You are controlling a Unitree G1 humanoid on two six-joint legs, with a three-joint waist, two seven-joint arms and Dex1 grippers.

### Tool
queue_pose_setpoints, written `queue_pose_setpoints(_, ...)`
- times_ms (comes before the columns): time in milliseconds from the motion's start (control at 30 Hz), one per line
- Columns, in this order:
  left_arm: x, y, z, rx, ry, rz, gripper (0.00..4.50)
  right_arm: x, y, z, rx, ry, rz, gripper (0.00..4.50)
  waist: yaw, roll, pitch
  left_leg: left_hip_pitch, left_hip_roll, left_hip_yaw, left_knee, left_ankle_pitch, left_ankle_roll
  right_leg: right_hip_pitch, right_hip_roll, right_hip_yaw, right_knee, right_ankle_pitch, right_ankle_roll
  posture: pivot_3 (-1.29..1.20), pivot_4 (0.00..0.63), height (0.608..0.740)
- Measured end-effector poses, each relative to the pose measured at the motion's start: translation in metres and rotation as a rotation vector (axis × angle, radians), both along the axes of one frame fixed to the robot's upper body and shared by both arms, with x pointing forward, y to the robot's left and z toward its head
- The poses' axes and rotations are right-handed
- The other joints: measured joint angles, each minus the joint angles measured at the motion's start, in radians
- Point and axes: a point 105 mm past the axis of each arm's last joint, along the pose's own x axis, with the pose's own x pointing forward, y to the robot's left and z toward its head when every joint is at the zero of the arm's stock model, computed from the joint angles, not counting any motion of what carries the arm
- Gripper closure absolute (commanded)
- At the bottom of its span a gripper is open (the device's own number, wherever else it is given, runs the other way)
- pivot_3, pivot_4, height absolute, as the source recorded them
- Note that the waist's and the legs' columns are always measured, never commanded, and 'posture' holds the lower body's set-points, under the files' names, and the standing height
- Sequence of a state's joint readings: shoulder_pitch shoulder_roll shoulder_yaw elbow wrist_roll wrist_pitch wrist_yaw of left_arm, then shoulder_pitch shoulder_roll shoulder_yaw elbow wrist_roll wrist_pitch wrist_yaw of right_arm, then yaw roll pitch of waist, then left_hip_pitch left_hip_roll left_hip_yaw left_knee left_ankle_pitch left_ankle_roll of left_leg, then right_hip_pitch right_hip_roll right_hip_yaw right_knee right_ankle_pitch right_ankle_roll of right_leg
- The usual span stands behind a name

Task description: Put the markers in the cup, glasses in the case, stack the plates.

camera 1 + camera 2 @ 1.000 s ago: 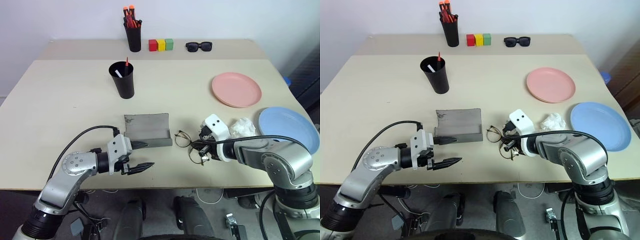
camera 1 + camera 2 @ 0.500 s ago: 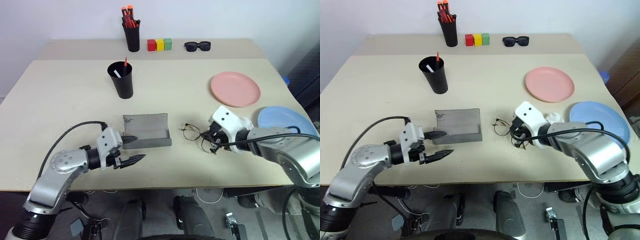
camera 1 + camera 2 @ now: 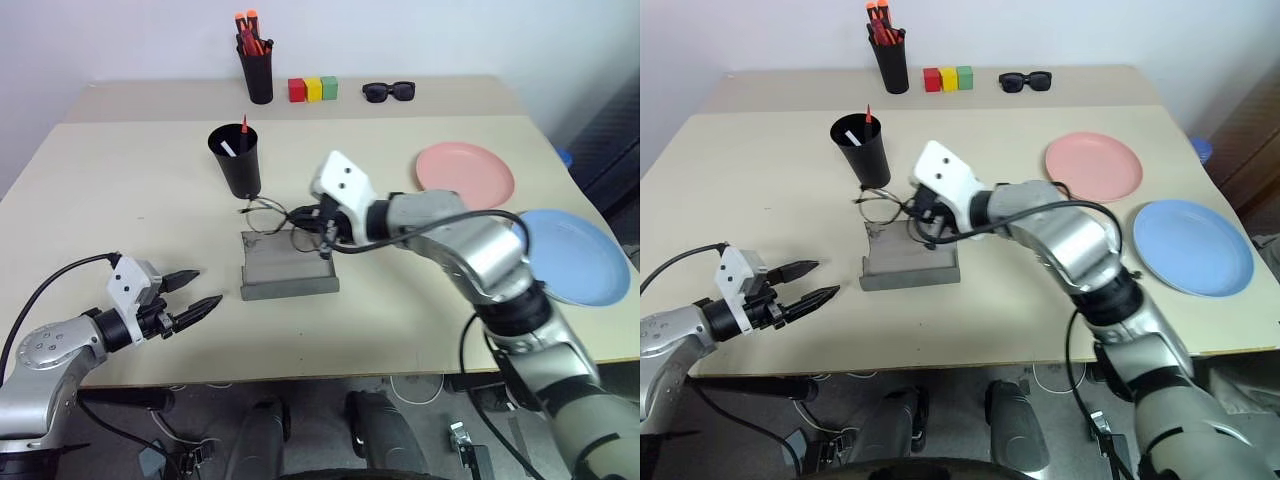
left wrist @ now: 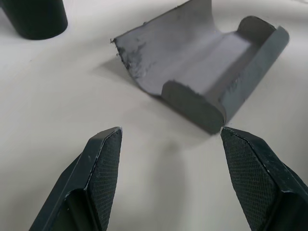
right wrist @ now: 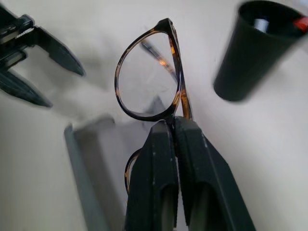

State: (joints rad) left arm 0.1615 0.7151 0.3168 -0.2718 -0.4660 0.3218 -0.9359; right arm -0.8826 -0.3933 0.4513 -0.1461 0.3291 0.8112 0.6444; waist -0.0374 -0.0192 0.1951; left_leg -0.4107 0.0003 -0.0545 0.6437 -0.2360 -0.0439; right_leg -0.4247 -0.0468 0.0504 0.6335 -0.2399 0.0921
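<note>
Over on the left, the left gripper (image 3: 185,293) is hovering with fingers spread wide and empty, near the case's end. Next along, the cup (image 3: 235,160) is holding both markers (image 3: 238,140), so that job looks done. In the middle, the right gripper (image 3: 322,237) is pinching the glasses (image 5: 151,86) at the bridge, dangling them over the open grey case (image 3: 288,266). Glasses step underway; next they need lowering into the trough, then letting go. Far right, pink plate (image 3: 465,176) and blue plate (image 3: 570,254) are lying apart, unstacked.

Grey case (image 3: 288,268), black cup (image 3: 235,160), tortoiseshell-rimmed glasses (image 5: 149,86), salmon plate (image 3: 465,173), light blue plate (image 3: 574,255).
</note>
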Motion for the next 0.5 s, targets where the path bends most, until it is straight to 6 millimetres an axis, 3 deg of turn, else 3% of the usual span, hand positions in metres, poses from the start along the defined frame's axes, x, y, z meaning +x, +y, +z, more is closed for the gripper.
queue_pose_setpoints(167,-0.007,-0.011,0.014,-0.033,-0.034,-0.040,1.14,0.006,-0.002,-0.024,-0.065,0.051,-0.016,4.47,-0.001,0.000,0.000,0.000,-0.001,0.000,0.000,0.000,0.000,0.000,-0.002,0.000,0.000,0.000,0.000,0.00,0.150,0.740)
queue_pose_setpoints(333,-0.010,-0.012,0.014,-0.038,-0.029,-0.044,1.14,0.004,-0.019,-0.050,-0.130,0.101,-0.047,4.47,-0.005,0.000,0.000,0.000,0.000,0.000,-0.001,0.000,0.000,0.000,0.000,0.000,0.000,0.000,0.000,0.00,0.150,0.740)
queue_pose_setpoints(500,-0.007,-0.012,0.018,-0.025,-0.043,-0.048,1.14,-0.003,-0.023,-0.059,-0.176,0.092,-0.030,4.47,-0.006,0.000,0.000,0.000,-0.001,0.000,-0.001,0.000,0.000,0.000,0.001,0.000,0.000,0.000,0.000,0.00,0.150,0.740)
